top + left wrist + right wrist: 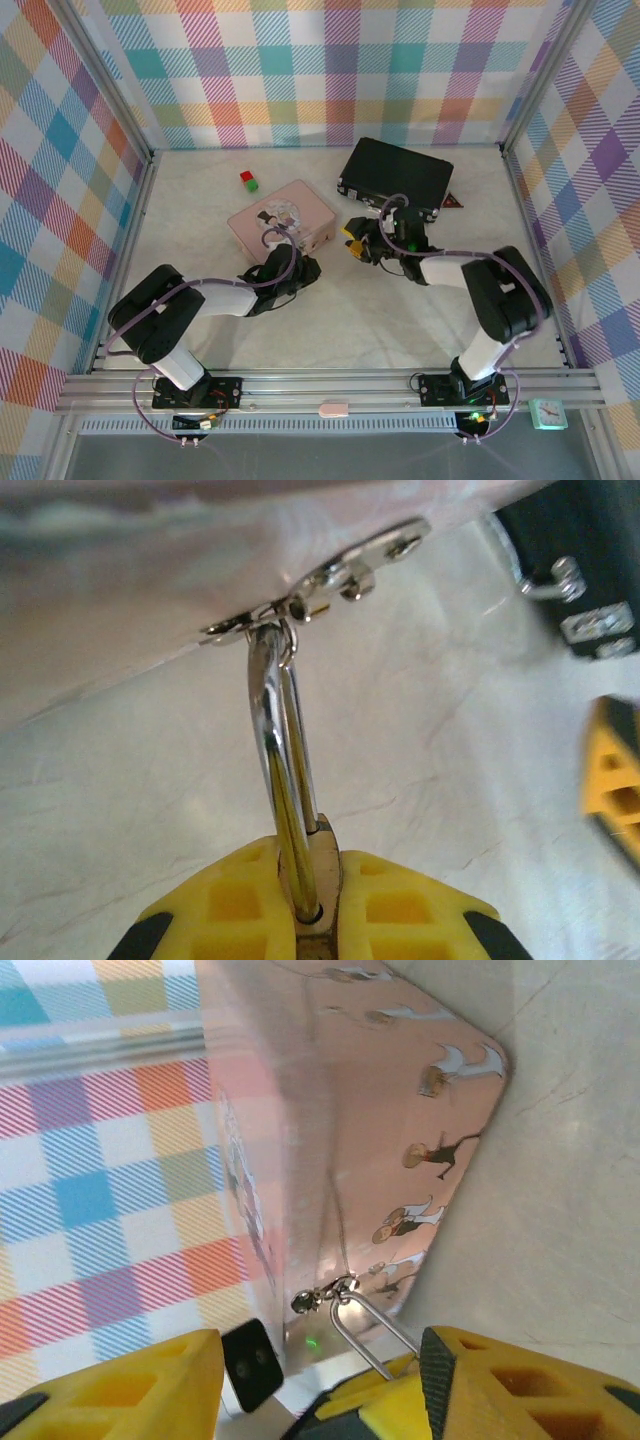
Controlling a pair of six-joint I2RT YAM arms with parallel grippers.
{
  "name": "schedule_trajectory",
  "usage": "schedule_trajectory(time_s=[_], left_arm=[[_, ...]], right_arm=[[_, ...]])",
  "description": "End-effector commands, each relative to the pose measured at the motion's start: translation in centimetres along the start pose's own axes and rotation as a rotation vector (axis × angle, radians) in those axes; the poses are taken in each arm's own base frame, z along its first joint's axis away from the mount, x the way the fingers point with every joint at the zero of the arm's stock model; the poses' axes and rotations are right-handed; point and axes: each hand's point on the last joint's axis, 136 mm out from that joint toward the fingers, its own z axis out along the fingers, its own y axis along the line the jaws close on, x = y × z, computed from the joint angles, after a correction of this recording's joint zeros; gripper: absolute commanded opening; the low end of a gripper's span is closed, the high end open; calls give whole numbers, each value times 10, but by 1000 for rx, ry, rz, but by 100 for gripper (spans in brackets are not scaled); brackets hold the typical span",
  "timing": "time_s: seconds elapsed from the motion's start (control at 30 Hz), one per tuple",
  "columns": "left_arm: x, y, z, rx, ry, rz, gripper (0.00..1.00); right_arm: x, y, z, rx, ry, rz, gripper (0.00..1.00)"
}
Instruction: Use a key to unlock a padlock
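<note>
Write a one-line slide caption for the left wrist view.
Left end effector grips the padlock by its brass body, silver shackle looped through the hasp of the pink box.

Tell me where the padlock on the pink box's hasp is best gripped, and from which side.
Grip the padlock by its flat brass body, pads on the two broad faces, coming from the end away from the pink box. Its shackle is thin, round and threaded through the hasp, likely poor purchase. The left claw holds it so.
</note>
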Motion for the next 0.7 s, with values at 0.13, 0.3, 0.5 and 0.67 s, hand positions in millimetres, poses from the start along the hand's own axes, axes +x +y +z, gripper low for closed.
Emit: schedule_trajectory(time_s=[0.13,0.3,0.5,0.67], left_arm=[[10,-8,-5,-21,76,157,33],[-5,1,-20,-74,2,118,71],[-28,16,-52,-157,-91,102,85],[-45,30,-69,-207,-149,79,89]], right_arm=[[3,-8,-49,324,-20,-431,56],[5,-2,-55,345,11,-545,57],[23,-1,-39,355,132,-663,58],[51,-5,-14,358,255,-742,56]])
